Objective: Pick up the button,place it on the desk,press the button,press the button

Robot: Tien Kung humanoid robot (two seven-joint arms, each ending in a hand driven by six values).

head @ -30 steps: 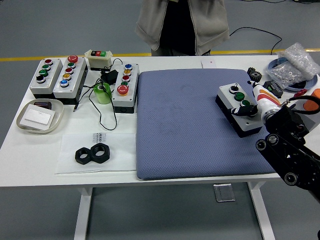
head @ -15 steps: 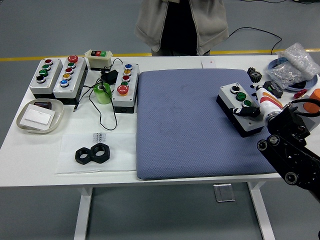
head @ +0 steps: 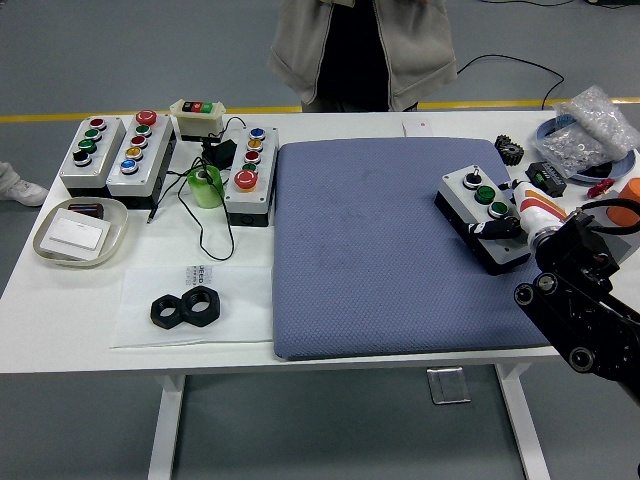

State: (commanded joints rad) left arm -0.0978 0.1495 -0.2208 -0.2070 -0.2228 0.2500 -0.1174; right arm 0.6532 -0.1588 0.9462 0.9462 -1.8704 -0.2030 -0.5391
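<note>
A grey three-button box (head: 478, 202) on a black base, with a black knob and two green buttons, sits tilted at the right edge of the blue mat (head: 380, 250). My right hand (head: 508, 226) comes in from the lower right. Its white palm lies against the box's near right end, and its dark fingers (head: 494, 229) are curled over the lid and side, shut on the box. Whether the box rests on the mat or is slightly raised I cannot tell. The left arm is out of view.
Three more button boxes (head: 138, 150) and a small switch box (head: 198, 116) stand at the back left, beside a green tape roll (head: 206, 186). A tray (head: 80, 233) and two black nuts (head: 185, 308) lie front left. A parts bag (head: 590, 130) lies back right. A person (head: 365, 50) stands behind.
My right hand has drawn the button box a little to the right, and the box has turned slightly.
</note>
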